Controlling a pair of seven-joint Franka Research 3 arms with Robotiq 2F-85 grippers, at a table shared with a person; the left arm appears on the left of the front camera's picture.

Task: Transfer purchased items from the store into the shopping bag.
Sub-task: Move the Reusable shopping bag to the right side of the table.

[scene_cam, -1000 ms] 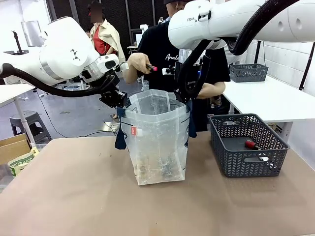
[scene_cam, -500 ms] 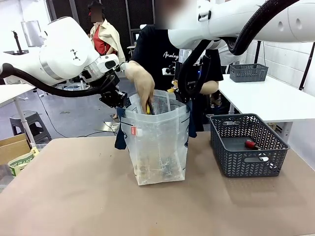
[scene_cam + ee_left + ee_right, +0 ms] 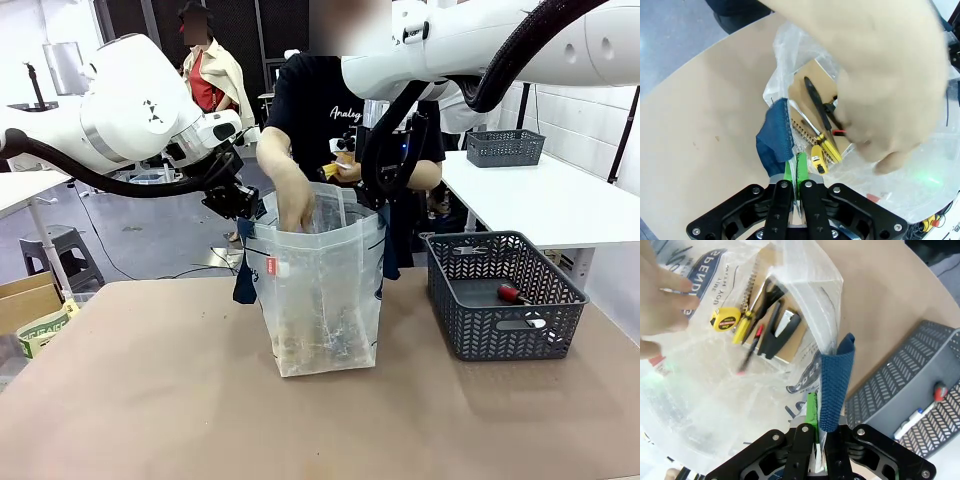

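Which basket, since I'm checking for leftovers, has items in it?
The near basket beside the bag: a red item and a white marker lie in it. The far basket's inside is hidden.

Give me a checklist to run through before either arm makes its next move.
1. Left claw shut on the shopping bag rim: ok.
2. Right claw shut on the opposite rim: ok.
3. Bag upright on the table, mouth open: ok.
4. Person's hand clear of the bag: not ok, it reaches into the mouth.
5. Basket emptied: not ok, a red-tipped item lies inside.
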